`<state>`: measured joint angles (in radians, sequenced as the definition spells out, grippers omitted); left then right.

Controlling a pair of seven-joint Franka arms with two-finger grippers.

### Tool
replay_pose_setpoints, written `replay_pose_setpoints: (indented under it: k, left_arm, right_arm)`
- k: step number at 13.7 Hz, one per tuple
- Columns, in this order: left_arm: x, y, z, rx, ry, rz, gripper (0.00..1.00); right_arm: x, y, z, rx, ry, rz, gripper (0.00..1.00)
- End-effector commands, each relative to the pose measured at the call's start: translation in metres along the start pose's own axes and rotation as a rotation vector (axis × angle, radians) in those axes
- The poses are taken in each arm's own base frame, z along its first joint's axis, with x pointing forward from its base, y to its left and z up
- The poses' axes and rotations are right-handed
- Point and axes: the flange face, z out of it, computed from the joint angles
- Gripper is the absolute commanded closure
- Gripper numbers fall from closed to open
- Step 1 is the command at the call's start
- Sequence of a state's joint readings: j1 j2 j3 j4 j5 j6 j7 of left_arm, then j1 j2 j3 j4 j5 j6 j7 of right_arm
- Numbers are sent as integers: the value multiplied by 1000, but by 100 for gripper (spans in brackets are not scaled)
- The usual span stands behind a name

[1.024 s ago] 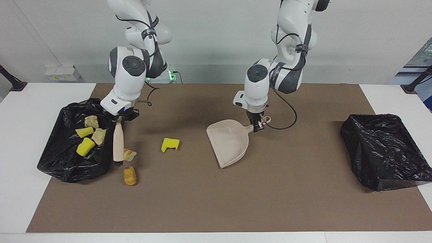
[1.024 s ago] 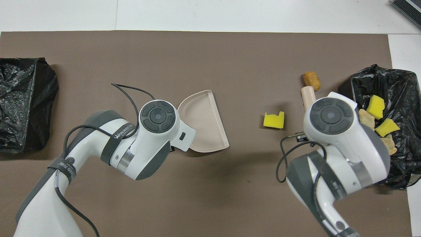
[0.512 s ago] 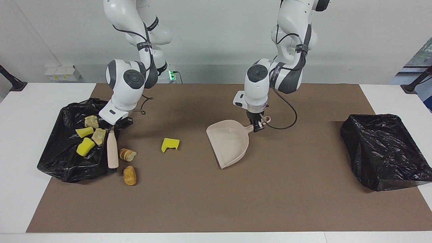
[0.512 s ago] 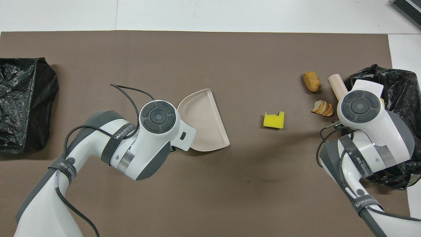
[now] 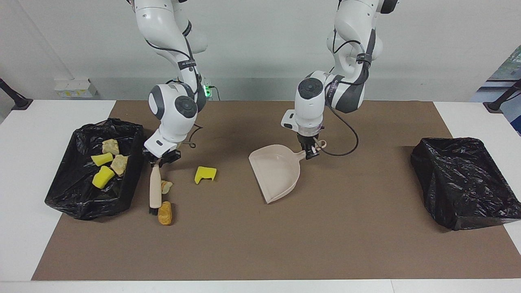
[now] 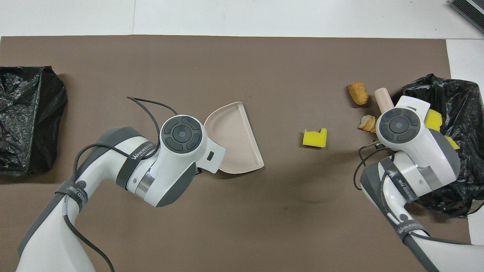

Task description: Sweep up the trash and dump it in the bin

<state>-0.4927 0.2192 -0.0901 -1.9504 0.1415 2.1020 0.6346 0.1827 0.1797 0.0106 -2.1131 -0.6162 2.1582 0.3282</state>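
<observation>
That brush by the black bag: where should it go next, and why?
Probably a short sweep toward the dustpan. The right gripper holds the brush beside two bread lumps, and the left gripper holds the pan, mouth facing them.

yellow sponge chunks (image 5: 205,174): 3 | bread-like lumps (image 5: 165,212): 4 | black-lined bins (image 5: 464,181): 2 | dustpan (image 5: 276,171): 1 | brush (image 5: 154,190): 1
</observation>
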Motion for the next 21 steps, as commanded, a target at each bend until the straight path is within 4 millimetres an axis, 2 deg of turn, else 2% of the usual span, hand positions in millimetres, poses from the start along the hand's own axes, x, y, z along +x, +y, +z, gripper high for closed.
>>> replay_pose_setpoints:
  k: [1,5,7,11,12,14,15,16,18,20,21]
  left_arm:
    - [-6,5,-3,20,2,-20,100]
    - [-8,6,-2,10,-13,-19,100]
    - [-10,7,-3,4,-23,-21,100]
    - [-14,16,2,-4,-35,-16,100]
    - [-15,25,2,-5,-40,-15,100]
    - [-20,30,8,-11,-49,-21,100]
    - [-20,30,8,-11,-49,-21,100]
    - [-20,30,8,-10,-48,-23,100]
    - [-20,29,8,-11,-49,-24,100]
    - [-21,30,8,-17,-58,-15,100]
    - [-21,33,6,-21,-68,-9,100]
  right_arm:
    - [7,-45,-29,115,17,20,100]
    - [3,-99,-59,258,2,25,100]
    - [2,-128,-81,370,-12,75,100]
    - [10,-157,-113,516,-47,250,100]
    - [12,-169,-127,566,-54,272,100]
    - [19,-181,-149,708,-93,341,100]
    - [26,-187,-176,784,-86,357,100]
    - [30,-185,-195,842,-96,375,100]
    - [27,-163,-208,860,-107,387,100]
    - [23,-142,-196,780,-154,368,100]
    - [26,-122,-183,693,-138,355,100]
